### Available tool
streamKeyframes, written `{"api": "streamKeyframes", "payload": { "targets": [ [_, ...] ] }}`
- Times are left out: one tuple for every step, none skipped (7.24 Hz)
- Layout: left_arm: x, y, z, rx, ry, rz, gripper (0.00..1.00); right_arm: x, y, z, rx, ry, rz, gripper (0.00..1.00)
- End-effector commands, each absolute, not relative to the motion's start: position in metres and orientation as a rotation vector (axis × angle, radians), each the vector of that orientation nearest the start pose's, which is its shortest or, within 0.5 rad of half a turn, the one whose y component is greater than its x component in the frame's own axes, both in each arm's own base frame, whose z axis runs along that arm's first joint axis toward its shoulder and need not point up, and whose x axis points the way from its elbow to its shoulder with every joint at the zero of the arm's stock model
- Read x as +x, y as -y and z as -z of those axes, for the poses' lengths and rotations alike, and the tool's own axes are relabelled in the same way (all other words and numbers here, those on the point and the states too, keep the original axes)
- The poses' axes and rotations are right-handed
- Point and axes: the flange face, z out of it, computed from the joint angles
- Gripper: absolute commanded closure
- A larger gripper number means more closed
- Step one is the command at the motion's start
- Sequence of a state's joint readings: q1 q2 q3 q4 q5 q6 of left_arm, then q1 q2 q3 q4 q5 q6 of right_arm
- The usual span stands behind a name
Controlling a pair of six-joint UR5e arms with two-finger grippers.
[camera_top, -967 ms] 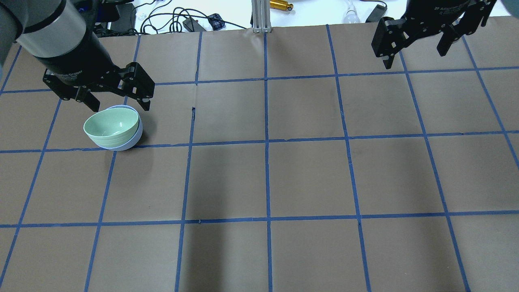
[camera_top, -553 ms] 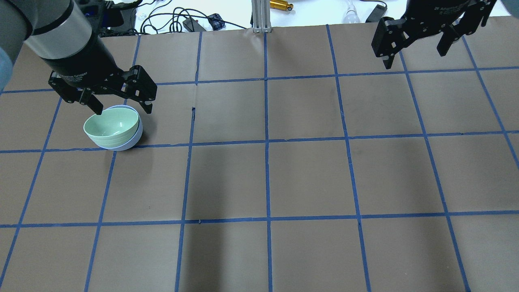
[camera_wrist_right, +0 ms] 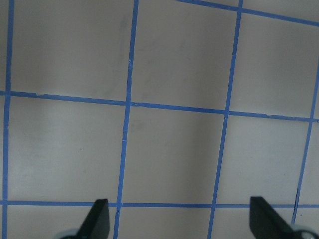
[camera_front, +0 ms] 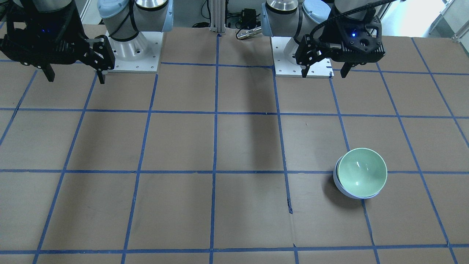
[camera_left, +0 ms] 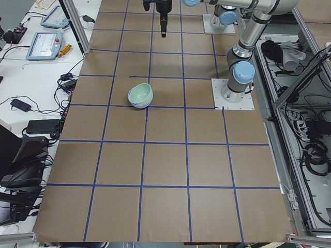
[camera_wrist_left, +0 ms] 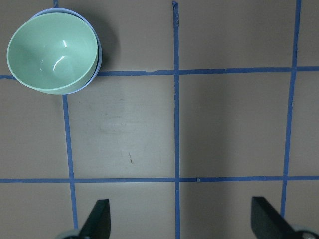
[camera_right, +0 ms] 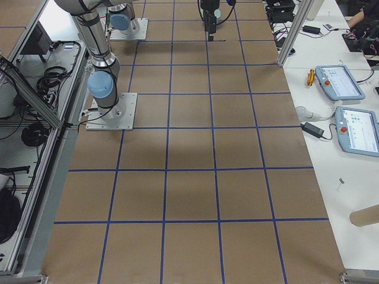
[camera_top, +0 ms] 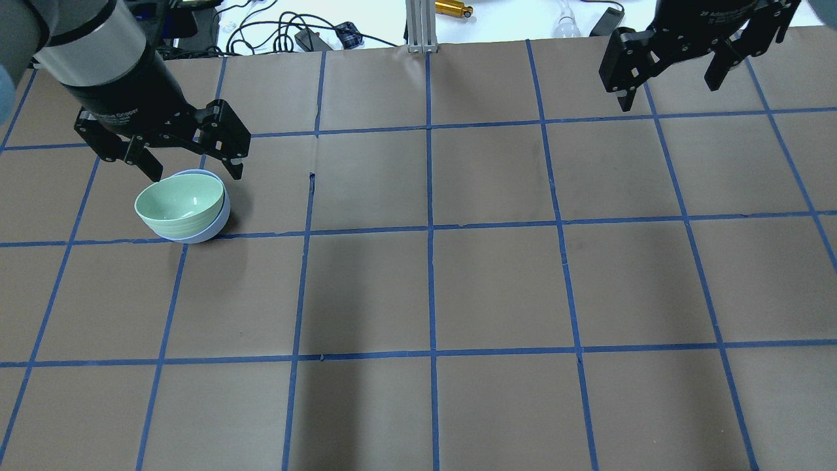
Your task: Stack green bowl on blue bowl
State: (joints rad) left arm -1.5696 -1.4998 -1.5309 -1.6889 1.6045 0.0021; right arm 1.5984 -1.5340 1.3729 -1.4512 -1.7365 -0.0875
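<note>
The green bowl (camera_top: 180, 199) sits nested in the blue bowl (camera_top: 220, 224) on the left side of the table, tilted slightly. Only a rim and lower side of the blue bowl show. Both also show in the front view, the green bowl (camera_front: 362, 172) inside the blue bowl (camera_front: 341, 187), and in the left wrist view (camera_wrist_left: 50, 52). My left gripper (camera_top: 196, 171) is open and empty, raised well above the table, apart from the bowls. My right gripper (camera_top: 668, 95) is open and empty, high over the far right of the table.
The table is brown paper with a blue tape grid (camera_top: 429, 229). Cables and small devices (camera_top: 307, 33) lie beyond the far edge, with an aluminium post (camera_top: 422, 26) at its middle. The arm bases (camera_front: 135, 51) stand at the robot side.
My left gripper has shifted only slightly above the bowls and stays open. The bowls and the right arm have not moved.
</note>
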Motion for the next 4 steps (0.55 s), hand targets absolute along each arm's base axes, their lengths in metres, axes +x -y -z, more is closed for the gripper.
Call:
{"api": "streamKeyframes", "payload": {
  "targets": [
    [-0.13,0.4636,-0.5411,0.002,-3.115,0.019,0.0,0.13,0.5032,-0.5561,-0.182,-3.303,0.06,0.0],
    [-0.1294,0.4661,-0.5385,0.002,-3.109,0.012,0.0,0.1308,0.503,-0.5561,-0.184,-3.303,0.06,0.0],
    [-0.1285,0.4665,-0.54,0.0,-3.108,0.016,0.0,0.1308,0.503,-0.5561,-0.184,-3.303,0.06,0.0],
    [-0.1279,0.4682,-0.5423,-0.003,-3.109,0.024,0.0,0.1308,0.503,-0.5561,-0.184,-3.303,0.06,0.0]
  ]
}}
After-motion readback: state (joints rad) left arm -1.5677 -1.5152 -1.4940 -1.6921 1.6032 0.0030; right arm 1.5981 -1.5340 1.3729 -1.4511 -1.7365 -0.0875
